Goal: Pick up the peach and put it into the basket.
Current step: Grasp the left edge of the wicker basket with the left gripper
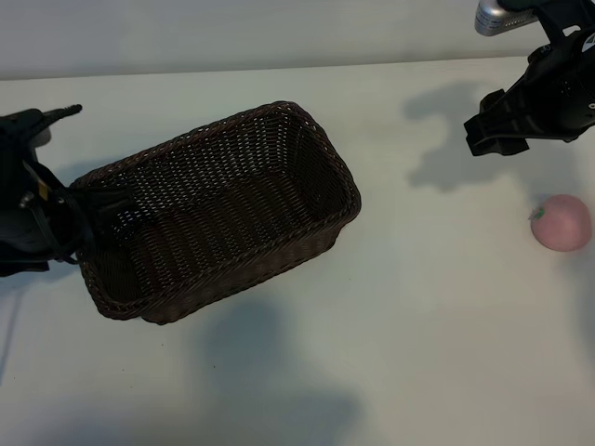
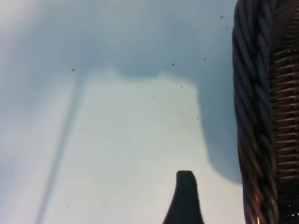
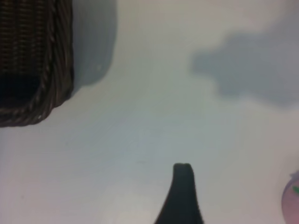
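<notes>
While the peach (image 1: pixel 561 223) lies untouched at three o'clock from the basket (image 1: pixel 321 149), my right gripper (image 1: pixel 493 125) hangs unclenched, nothing picked up yet

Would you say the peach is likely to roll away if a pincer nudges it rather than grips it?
Probably yes: the peach looks round and sits free on the bare table, with nothing beside it to stop it. Its smooth skin may also slip between narrow fingers.

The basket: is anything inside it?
The basket shows only bare woven floor. The peach lies outside on the table. The left gripper covers the basket's left end, so that corner stays unseen.
</notes>
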